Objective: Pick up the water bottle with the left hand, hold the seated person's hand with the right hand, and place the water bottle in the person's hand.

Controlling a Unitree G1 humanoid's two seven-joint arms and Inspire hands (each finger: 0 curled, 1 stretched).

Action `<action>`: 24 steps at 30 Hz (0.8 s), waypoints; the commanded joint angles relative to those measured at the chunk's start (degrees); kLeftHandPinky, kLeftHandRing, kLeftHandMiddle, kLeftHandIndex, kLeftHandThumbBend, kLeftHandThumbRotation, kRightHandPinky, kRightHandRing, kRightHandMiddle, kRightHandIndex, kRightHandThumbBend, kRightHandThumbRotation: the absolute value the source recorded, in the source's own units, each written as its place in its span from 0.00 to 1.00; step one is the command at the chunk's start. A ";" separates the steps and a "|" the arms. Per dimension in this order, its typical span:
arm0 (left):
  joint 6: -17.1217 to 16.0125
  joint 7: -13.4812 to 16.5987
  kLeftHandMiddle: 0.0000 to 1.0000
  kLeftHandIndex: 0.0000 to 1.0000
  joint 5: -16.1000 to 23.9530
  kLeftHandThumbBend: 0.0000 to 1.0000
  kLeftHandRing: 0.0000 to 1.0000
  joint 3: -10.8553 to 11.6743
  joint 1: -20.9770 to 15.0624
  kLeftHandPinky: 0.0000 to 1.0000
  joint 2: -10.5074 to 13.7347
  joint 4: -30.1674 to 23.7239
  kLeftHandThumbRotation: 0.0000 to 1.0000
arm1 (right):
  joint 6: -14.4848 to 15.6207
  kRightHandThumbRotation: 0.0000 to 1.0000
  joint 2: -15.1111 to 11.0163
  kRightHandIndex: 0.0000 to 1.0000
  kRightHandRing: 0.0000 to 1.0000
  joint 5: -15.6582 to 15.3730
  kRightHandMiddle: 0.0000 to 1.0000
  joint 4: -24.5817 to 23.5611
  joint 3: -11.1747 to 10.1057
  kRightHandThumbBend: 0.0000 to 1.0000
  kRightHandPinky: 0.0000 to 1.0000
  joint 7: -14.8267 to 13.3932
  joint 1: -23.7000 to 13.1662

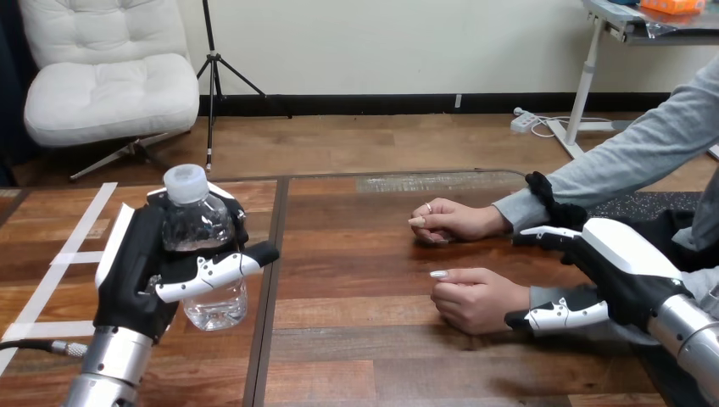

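The water bottle (200, 225) is clear glossy plastic, its cap (186, 183) matt white; the table (365, 356) is smooth wood.

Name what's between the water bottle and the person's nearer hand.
Head view: thumb of the left hand round the water bottle, then bare table up to the person's nearer hand.

table (365, 339): wooden, dark brown planks, two panels side by side
seam (270, 297): left of middle, runs from far edge to near edge
white tape (76, 229): stuck flat on the left panel, one long slanted strip with short cross-strips off it
clear tape patch (428, 181): flat along the right panel's far edge
dark mat (644, 205): speckled, at the right panel's far right
person's far hand (454, 222): rests on the right panel, loosely curled
person's near hand (476, 298): rests on the wood just nearer, apart from the far one
water bottle (208, 254): over the left panel beside the seam, gripped by the left hand (140, 271) — base on the wood or not, cannot tell
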 commanded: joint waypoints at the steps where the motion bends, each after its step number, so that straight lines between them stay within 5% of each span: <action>1: -0.70 0.11 0.32 0.36 -0.86 0.70 0.27 0.30 -1.99 0.22 0.26 -3.31 0.00 | -0.32 0.49 -1.63 0.82 0.83 -0.15 0.84 0.54 0.38 1.00 0.73 -0.99 -5.48; 24: -0.21 0.77 0.32 0.36 -0.18 0.71 0.27 0.14 -1.43 0.22 0.06 -4.26 0.00 | 1.87 0.38 -1.44 0.81 0.79 -1.18 0.81 3.13 1.67 1.00 0.70 -0.24 -7.14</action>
